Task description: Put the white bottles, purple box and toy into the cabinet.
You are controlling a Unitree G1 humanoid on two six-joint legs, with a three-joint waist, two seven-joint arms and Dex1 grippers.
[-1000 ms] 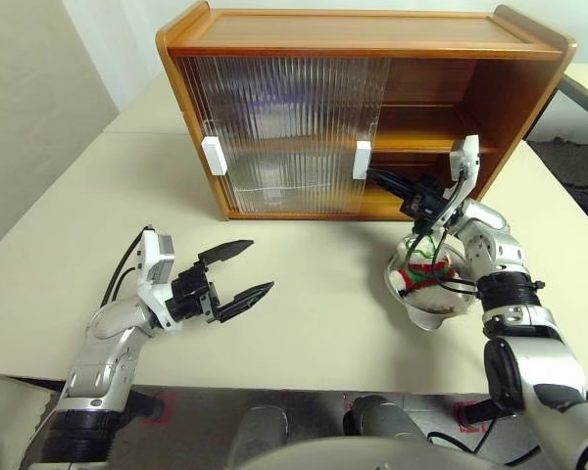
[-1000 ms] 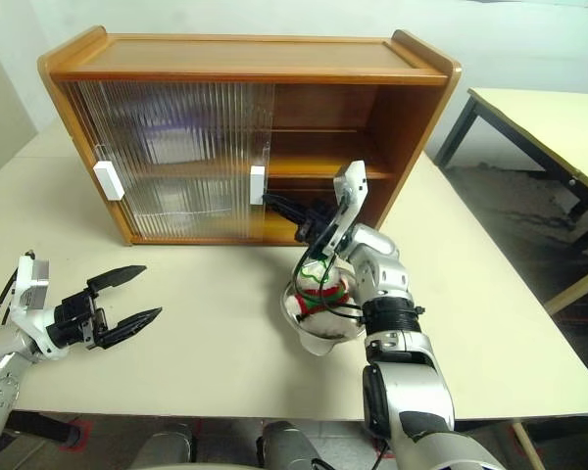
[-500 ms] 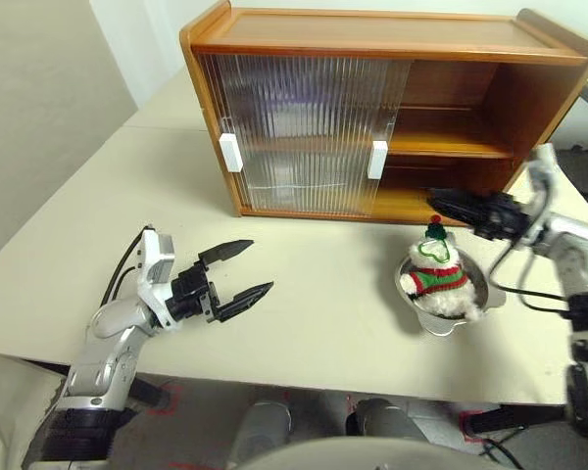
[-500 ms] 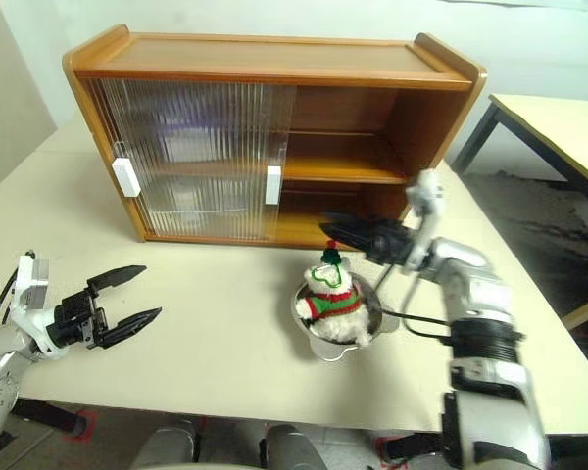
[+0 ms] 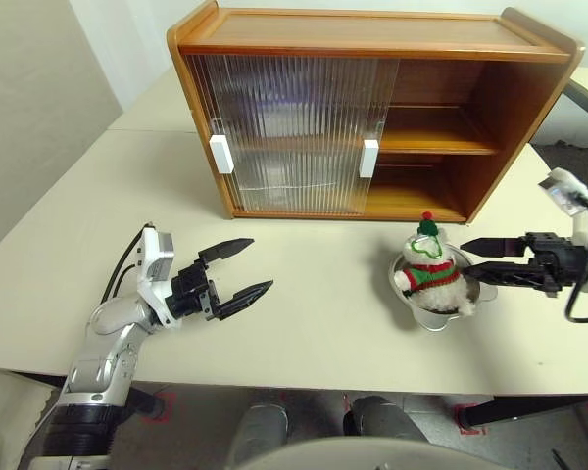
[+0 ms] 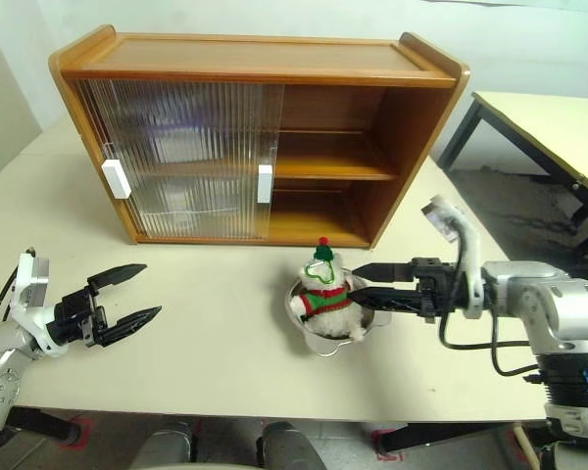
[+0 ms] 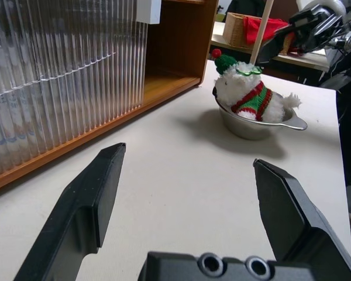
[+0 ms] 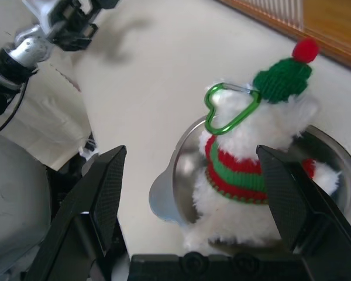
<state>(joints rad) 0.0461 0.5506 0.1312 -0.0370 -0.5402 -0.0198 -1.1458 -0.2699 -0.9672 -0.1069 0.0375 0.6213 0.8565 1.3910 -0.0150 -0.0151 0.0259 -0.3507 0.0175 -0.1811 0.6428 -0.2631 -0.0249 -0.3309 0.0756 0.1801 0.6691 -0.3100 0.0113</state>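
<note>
The toy [image 5: 429, 269], a white plush in a red-green striped sweater and green hat, sits upright in a shiny metal bowl [image 5: 475, 294] in front of the cabinet [image 5: 372, 39]. My right gripper [image 5: 462, 260] is open and points at the toy from the right, its fingertips close beside the bowl; in the right wrist view its fingers [image 8: 102, 193] frame the toy [image 8: 251, 170]. At the table's left, my left gripper [image 5: 261, 264] hangs open and holds nothing. The cabinet's right half stands open with bare shelves. The white bottles and purple box are hidden.
Two ribbed sliding doors with white handles [image 5: 219, 154] cover the cabinet's left half, with blurred shapes behind them. A green clip [image 8: 231, 108] hangs at the toy's neck. Bare tabletop [image 5: 323, 264] lies between the grippers. Another table [image 6: 559, 117] stands off to the right.
My right gripper has pulled back from the cabinet's lower opening to the right of the bowl, turned to face left and opened. The left gripper has kept still. The camera shifted.
</note>
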